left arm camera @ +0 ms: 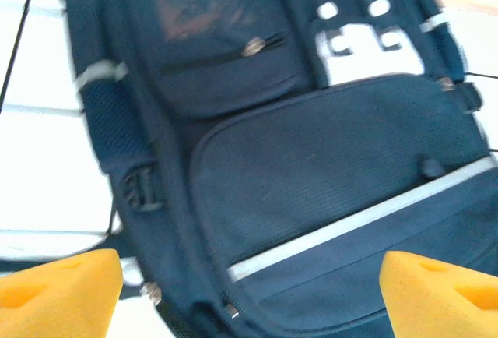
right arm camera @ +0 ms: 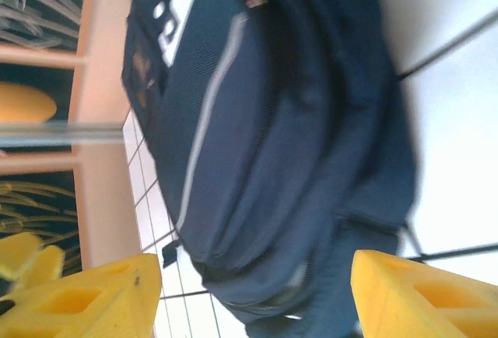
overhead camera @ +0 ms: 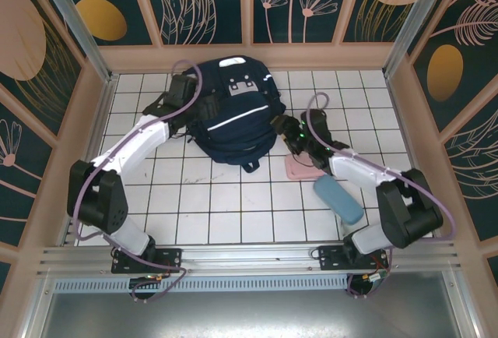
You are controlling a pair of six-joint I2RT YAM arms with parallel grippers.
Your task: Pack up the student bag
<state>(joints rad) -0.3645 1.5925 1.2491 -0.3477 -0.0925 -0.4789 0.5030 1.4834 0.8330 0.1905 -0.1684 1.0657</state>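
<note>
White square floor tiles [overhead camera: 226,198] with dark grout, under and around left claw [overhead camera: 187,103] and right claw [overhead camera: 285,126]. Beyond both claws, back wall [overhead camera: 210,3]: dark teal panels printed with pale flowers, leaves, orange and peach ovals. Same panels on left-hand wall [overhead camera: 31,89] outboard of left claw and right-hand wall [overhead camera: 467,96] outboard of right claw. Peach wooden frame [overhead camera: 249,56] along wall bases. Aluminium posts [overhead camera: 68,11] in far corners. Behind claws, aluminium rail [overhead camera: 249,254], then grey metal sheet [overhead camera: 249,315]. Bright, even light.

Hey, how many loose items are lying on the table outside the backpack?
2. A flat pink item lies right of the student bag, partly under the right arm; a blue case lies nearer, beside that arm. More may hide under arms or bag.
</note>
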